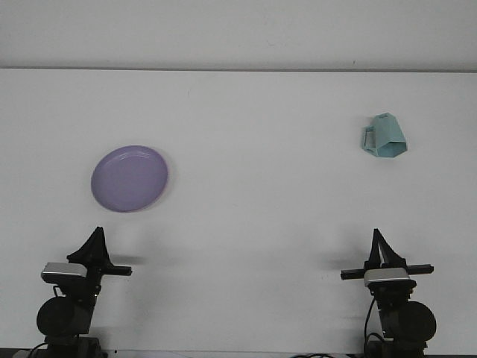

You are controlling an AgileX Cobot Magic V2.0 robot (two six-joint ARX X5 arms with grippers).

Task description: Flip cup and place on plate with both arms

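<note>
No writing shows on the tipped-over teal cup (pixel 384 136) at upper right or the purple plate (pixel 130 178) at left; both end effectors are closed and empty.

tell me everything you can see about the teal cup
The teal cup is a pale blue-green mug with faceted, angular sides, narrower at the far end and wider at the open mouth, and it lies on its side. A squared handle sticks out on its left side. The finish looks matte, maybe ceramic or plastic. It rests on the white table at the far right, touching nothing else, well away from the purple plate and beyond the right tool.
</note>
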